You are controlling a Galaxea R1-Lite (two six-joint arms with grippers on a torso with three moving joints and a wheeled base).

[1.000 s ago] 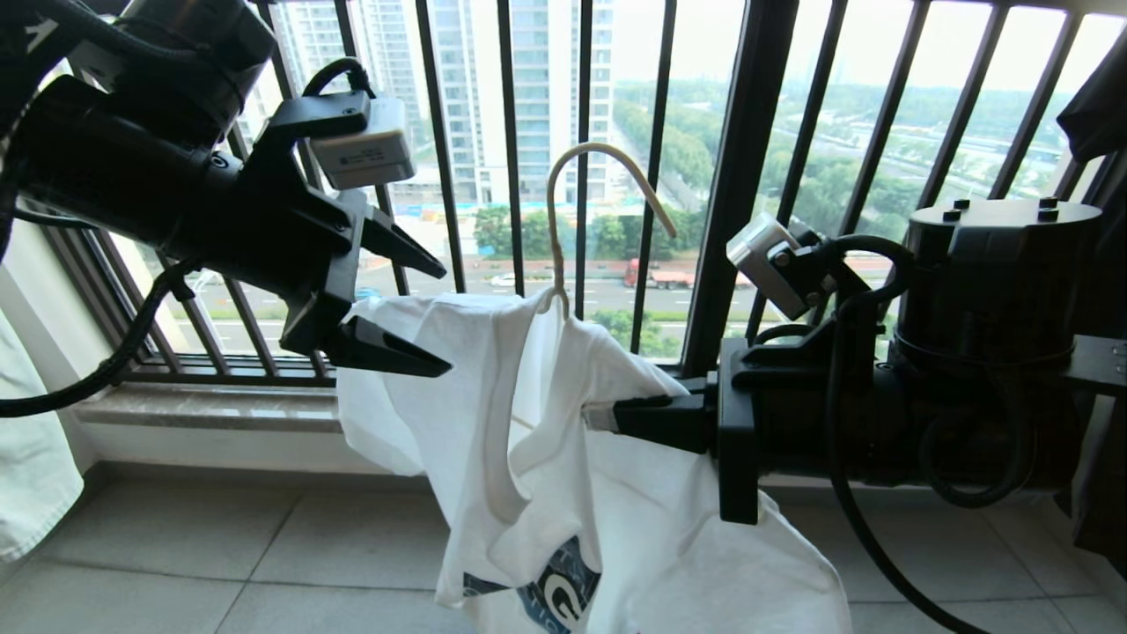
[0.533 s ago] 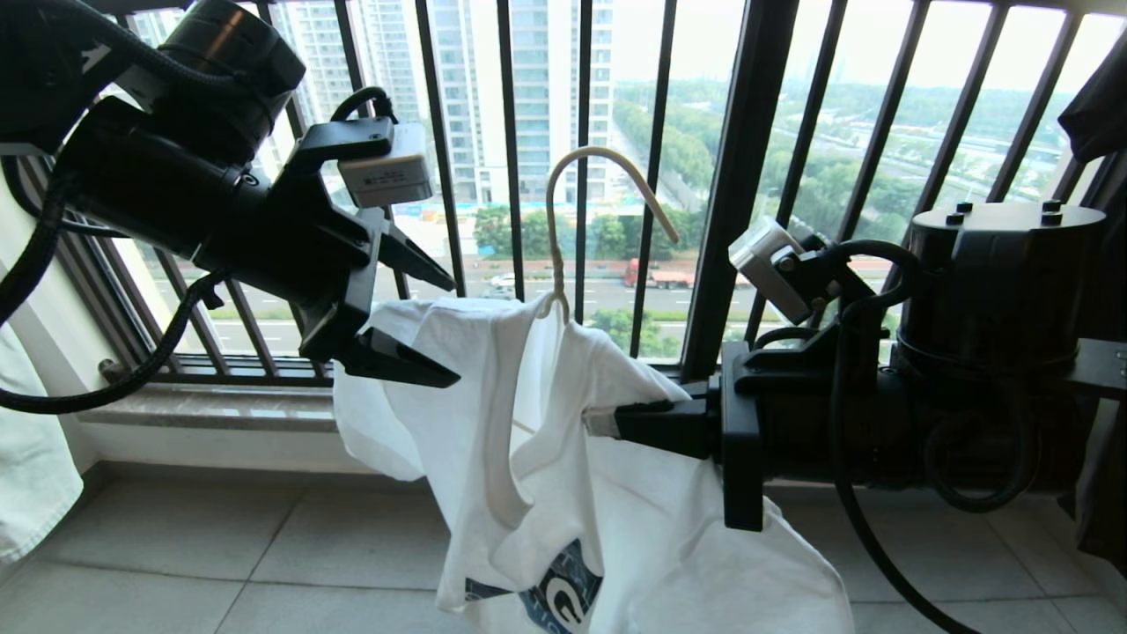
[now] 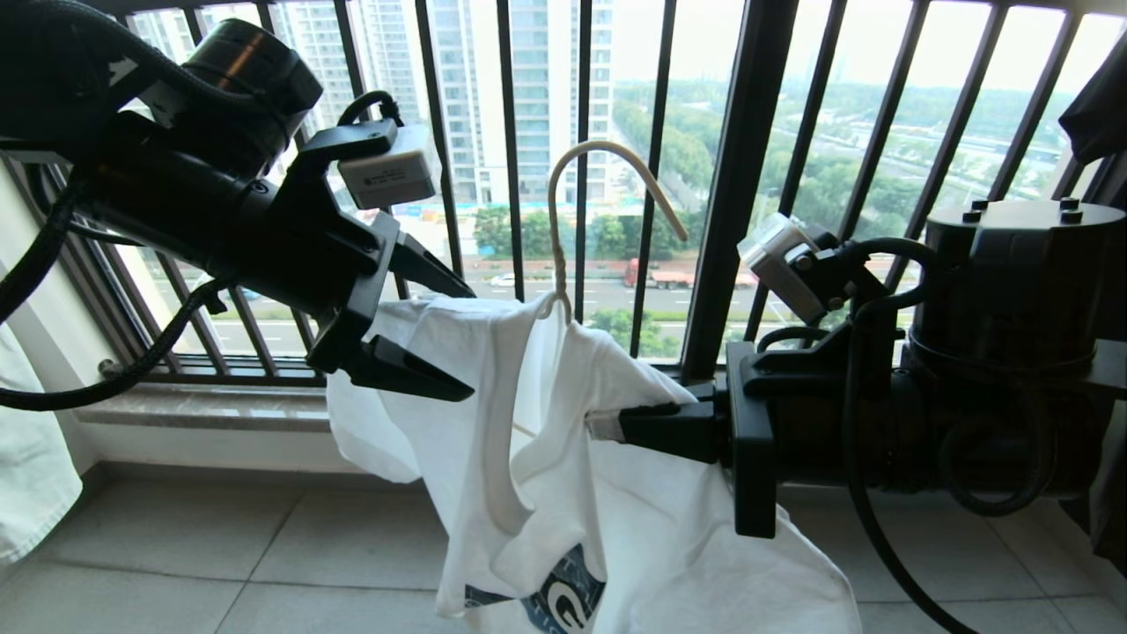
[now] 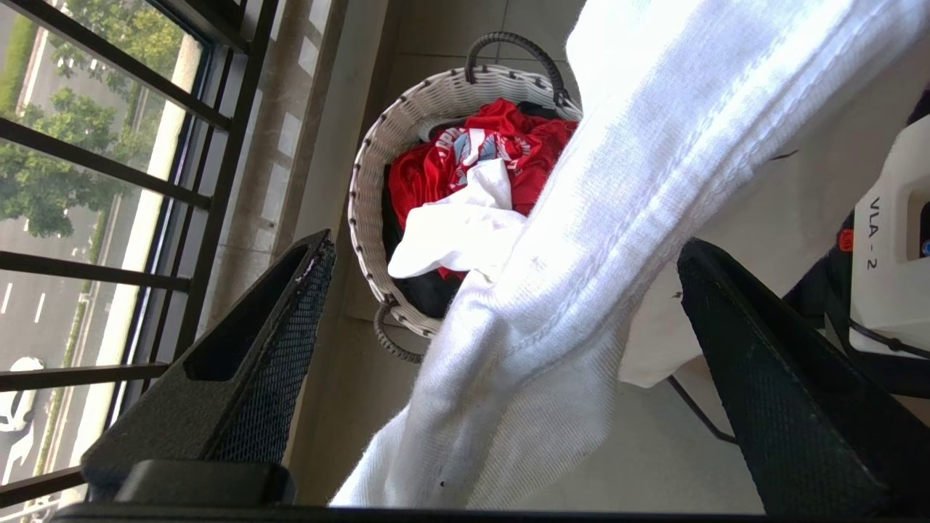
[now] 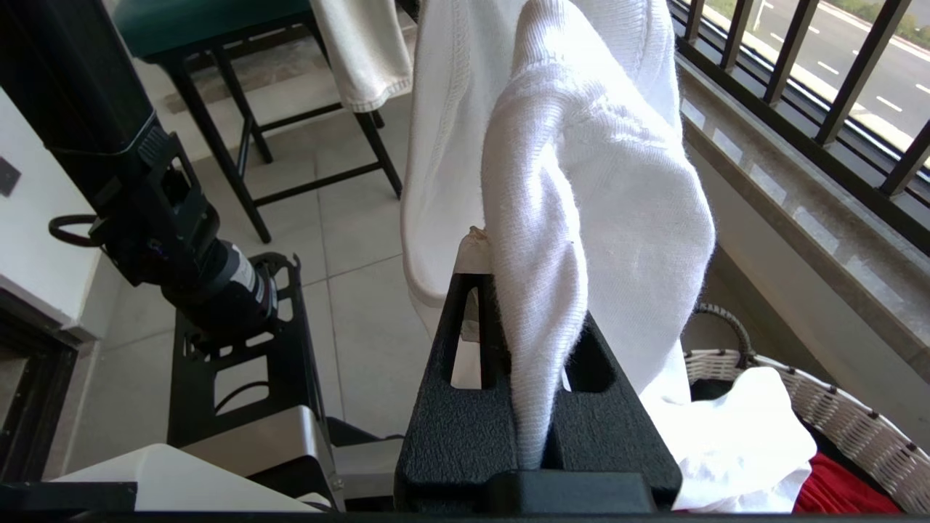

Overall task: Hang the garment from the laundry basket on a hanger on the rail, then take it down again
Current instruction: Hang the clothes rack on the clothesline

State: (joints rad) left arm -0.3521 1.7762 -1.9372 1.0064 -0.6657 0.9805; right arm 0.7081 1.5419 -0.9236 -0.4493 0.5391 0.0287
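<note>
Overhead, hook clear beside bars

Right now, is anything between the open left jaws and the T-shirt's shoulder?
Nothing visible. The left gripper straddles the T-shirt fabric, jaws wide, while the right gripper pinches shirt and hanger.

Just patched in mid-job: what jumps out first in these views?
The white T-shirt, draped on the cream wire hanger, hangs mid-air before the window railing. The right gripper is shut on the shirt's fabric from the right; the left gripper is open at its other shoulder. Below, the laundry basket holds red clothing.
</note>
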